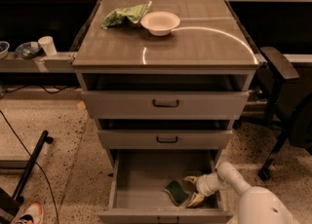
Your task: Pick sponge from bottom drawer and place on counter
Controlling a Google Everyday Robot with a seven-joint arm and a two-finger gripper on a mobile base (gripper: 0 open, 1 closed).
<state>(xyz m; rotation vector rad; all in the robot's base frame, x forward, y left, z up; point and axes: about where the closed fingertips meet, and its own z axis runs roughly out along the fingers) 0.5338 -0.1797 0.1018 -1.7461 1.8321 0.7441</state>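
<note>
The bottom drawer stands pulled well out from under the two shallower drawers, which is what lets an arm come down into it from the front right. On its plain grey floor, right of centre, lies the sponge, dark green face up and set slantwise. Just to its right is the gripper, low inside the drawer. Its jaws are spread, one finger above and one below the sponge's near end, and not clamped on it. From where I stand I can't be sure whether a fingertip is touching the foam. I'd take this for the approach to the grasp, and the slant of the sponge probably accounts for the wrist's angle. The pale arm runs back over the drawer's right front corner, so any lift would have to clear that wall.

Up top, the counter is glossy, with a curved streak of light across it. A crumpled green plastic packet sits at the back left, touching a white bowl beside it. The front and right look like the natural spot for setting the sponge down.

Round the room, a white cup rests on a low ledge at the left, with a black bar slanting over the speckled floor below it. A dark office chair stands close on the right.
</note>
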